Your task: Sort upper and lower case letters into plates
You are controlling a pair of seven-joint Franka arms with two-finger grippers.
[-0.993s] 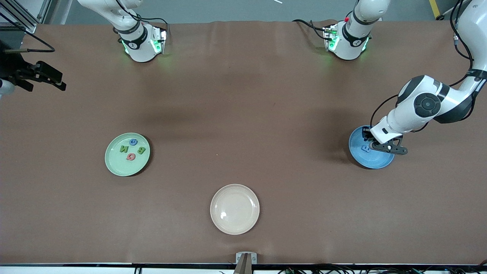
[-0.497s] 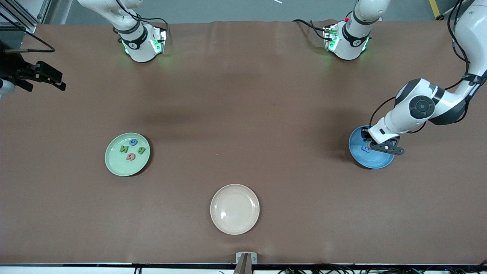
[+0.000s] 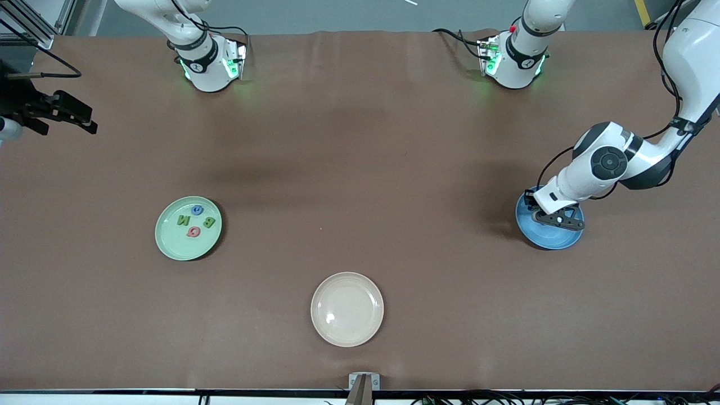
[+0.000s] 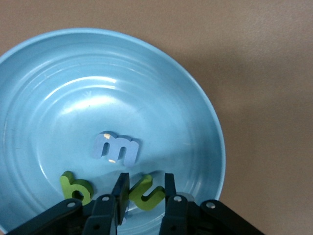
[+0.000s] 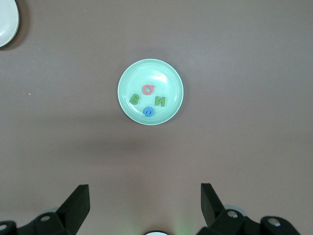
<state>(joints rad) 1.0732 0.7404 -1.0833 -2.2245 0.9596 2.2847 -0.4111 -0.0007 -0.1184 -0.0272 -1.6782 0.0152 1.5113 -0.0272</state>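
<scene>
My left gripper (image 3: pixel 554 220) hangs low over the bright blue plate (image 3: pixel 548 241) at the left arm's end of the table. In the left wrist view its fingers (image 4: pixel 120 188) stand close together with a green letter u (image 4: pixel 146 194) between them, touching both. A pale blue m (image 4: pixel 116 148) and a green b (image 4: pixel 76 188) lie in that plate (image 4: pixel 205 112). The mint green plate (image 3: pixel 169 244) holds a red letter (image 3: pixel 193 231), two green letters (image 3: pixel 209 221) and a blue one (image 3: pixel 197 210). My right gripper (image 3: pixel 89 121) waits open, high at the right arm's end.
A cream-beige plate (image 3: pixel 347 309) stands near the front edge at the middle, with nothing in it. The right wrist view looks down on the mint plate (image 5: pixel 126 83) from high up, with the cream plate's edge (image 5: pixel 5 24) in a corner. The brown table (image 3: pixel 360 169) spans the view.
My left gripper has moved a little across the blue plate toward the right arm's end, and now hides the blue letter that showed there. The right arm has not moved.
</scene>
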